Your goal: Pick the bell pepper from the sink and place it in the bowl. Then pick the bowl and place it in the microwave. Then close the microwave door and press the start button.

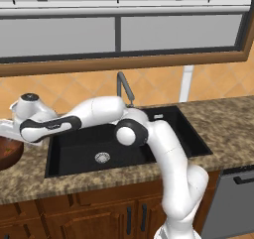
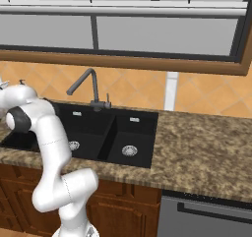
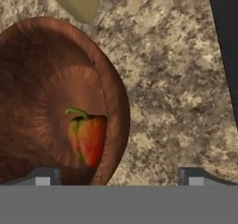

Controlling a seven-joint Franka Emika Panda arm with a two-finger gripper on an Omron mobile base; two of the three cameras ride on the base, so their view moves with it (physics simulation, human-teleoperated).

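- In the hand view, we find the bowl (image 3: 51,102) filling the left half of the frame, its right rim curving down to the bottom edge between the two fingertips.
- We see the bell pepper (image 3: 87,139) lying inside the bowl at lower left centre, against the inner right wall, stem pointing to the upper left; we judge the first placing done.
- Our gripper (image 3: 118,177) stands wide, empty, one fingertip (image 3: 42,177) over the bowl's inside and the other over the bare counter (image 3: 172,79) at lower right, so the rim sits between the jaws, nearer the left one.
- We judge the next grasp turns on that rim.
- In the left base view, the bowl (image 1: 9,153) shows at the left edge, the sink (image 1: 124,144) to its right.
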